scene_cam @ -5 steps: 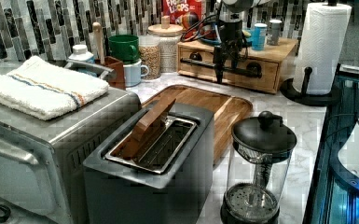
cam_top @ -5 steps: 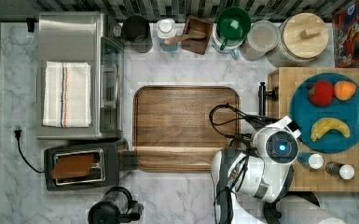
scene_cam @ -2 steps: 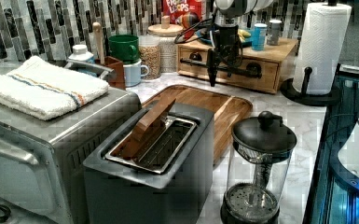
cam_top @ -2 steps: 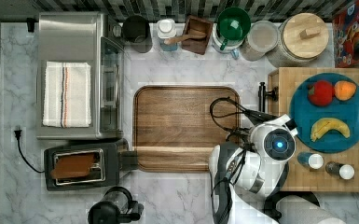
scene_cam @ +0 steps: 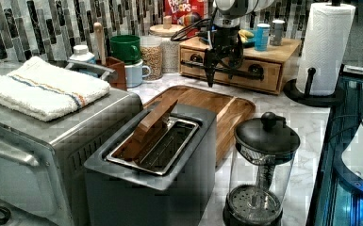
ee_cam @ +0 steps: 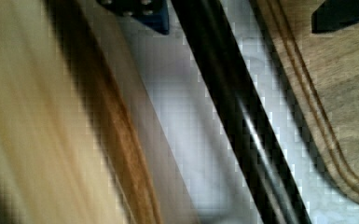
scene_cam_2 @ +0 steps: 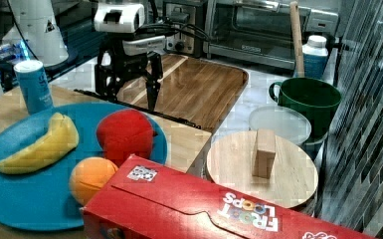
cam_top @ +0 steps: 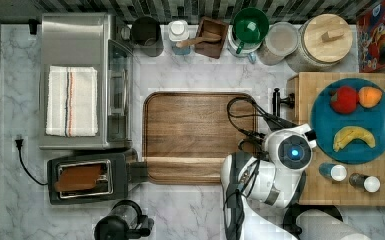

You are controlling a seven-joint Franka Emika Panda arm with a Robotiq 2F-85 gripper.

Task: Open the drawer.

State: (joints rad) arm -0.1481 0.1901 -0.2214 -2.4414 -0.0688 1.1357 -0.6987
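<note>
The drawer (scene_cam: 266, 75) is a light-wood box under the slab that carries the blue plate. It sits slightly out of its box. A long black bar handle (scene_cam: 247, 74) runs across its front. My gripper (scene_cam: 223, 73) points down at about the middle of the handle. It is open, one finger on each side of the bar. The right view shows the gripper (scene_cam_2: 128, 99) straddling the handle (scene_cam_2: 179, 121) the same way. In the wrist view the black handle (ee_cam: 233, 107) runs between a blue-padded fingertip (ee_cam: 142, 11) and a dark one. The drawer front (ee_cam: 28, 116) lies beside it.
A brown wooden tray (cam_top: 195, 135) lies right beside the drawer front. A toaster (cam_top: 85, 177), a toaster oven (cam_top: 80, 80) and a French press (scene_cam: 261, 174) stand beyond it. A paper towel roll (scene_cam: 323, 47) is next to the drawer. Jars and a green mug (cam_top: 250, 27) line the back wall.
The gripper has come down and shifted toward the left view's left, so its fingers now straddle the handle. The drawer has begun to open.
</note>
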